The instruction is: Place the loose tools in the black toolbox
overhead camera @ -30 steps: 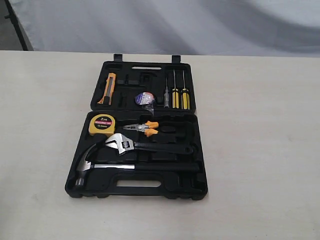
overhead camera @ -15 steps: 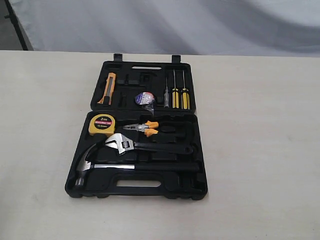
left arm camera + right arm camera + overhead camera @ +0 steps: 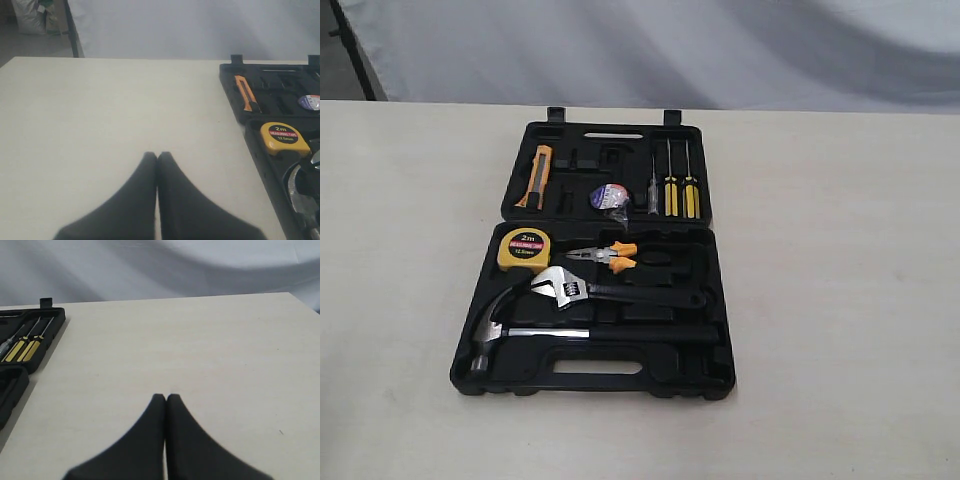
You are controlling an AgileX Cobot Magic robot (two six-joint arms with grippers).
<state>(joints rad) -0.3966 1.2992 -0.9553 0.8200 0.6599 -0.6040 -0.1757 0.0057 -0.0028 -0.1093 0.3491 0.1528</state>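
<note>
The black toolbox [image 3: 716, 300] lies open on the table in the exterior view. Its near half holds a yellow tape measure [image 3: 523, 249], orange-handled pliers [image 3: 605, 257], an adjustable wrench [image 3: 610, 291] and a hammer [image 3: 535, 332]. Its far half holds an orange utility knife [image 3: 535, 177], a tape roll [image 3: 608, 197] and three screwdrivers [image 3: 672, 186]. Neither arm appears in the exterior view. My left gripper [image 3: 157, 155] is shut and empty over bare table beside the toolbox [image 3: 239, 107]. My right gripper [image 3: 166, 397] is shut and empty, with the toolbox [image 3: 47, 343] off to one side.
The pale table [image 3: 840, 300] spreads wide on both sides of the case. A grey cloth backdrop [image 3: 650, 50] hangs behind the far edge. A dark stand leg [image 3: 73, 30] and a white sack [image 3: 29, 16] are beyond the table corner in the left wrist view.
</note>
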